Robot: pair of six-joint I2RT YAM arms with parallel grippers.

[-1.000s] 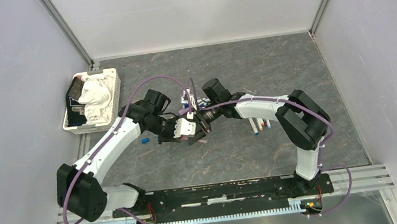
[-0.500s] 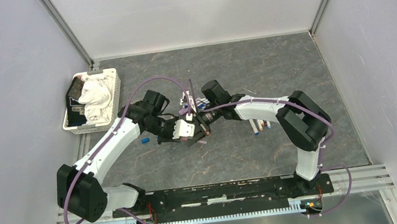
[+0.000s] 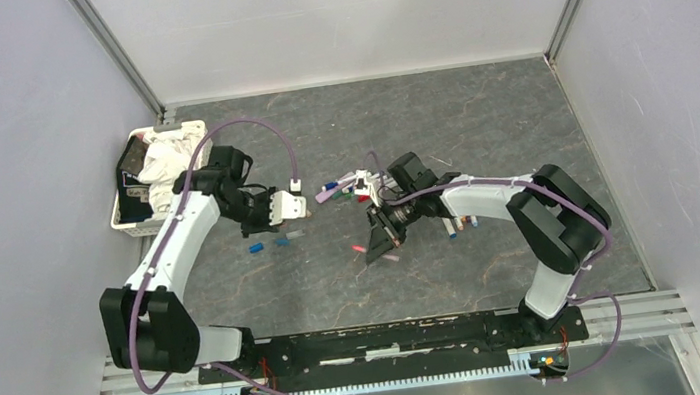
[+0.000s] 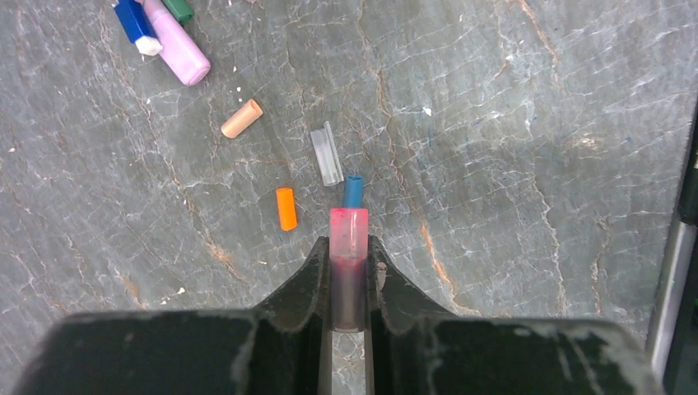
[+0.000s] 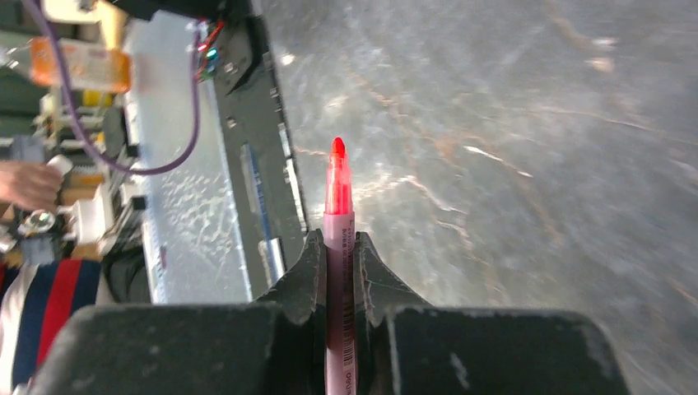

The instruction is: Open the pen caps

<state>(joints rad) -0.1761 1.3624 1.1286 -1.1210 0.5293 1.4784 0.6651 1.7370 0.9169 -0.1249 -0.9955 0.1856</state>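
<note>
The left pincer point(image 4: 349, 244) is clamped on a red cap point(image 4: 348, 224), which juts out past its fingertips with its lower half sunk between the jaws. The right pincer point(image 5: 338, 241) is closed around a red pen point(image 5: 337, 216), whose bare tip points forward beyond the fingers. Cap and pen are well apart, so this pen counts as opened. The step in hand, as I judge it, is to set both down and go for the next capped pen.

For the cap: a blue cap point(image 4: 354, 191) lies just ahead of the left pincer's tips. An orange cap point(image 4: 286, 208) lies a little to one side of it, and a clear sleeve point(image 4: 327, 153) lies further ahead. Come down close to the table point(image 4: 535, 123) before letting go, since a round cap dropped from height will likely roll. Releasing it beside those loose caps groups them together.

For the pen: the right pincer hangs tilted toward the table's near edge, with the heap of pens point(image 3: 350, 185) behind it. Lay the pen flat and apart from that heap, so that opened and unopened ones do not mix. Open the jaws fully before lifting, or the tip may drag across the table.
</note>
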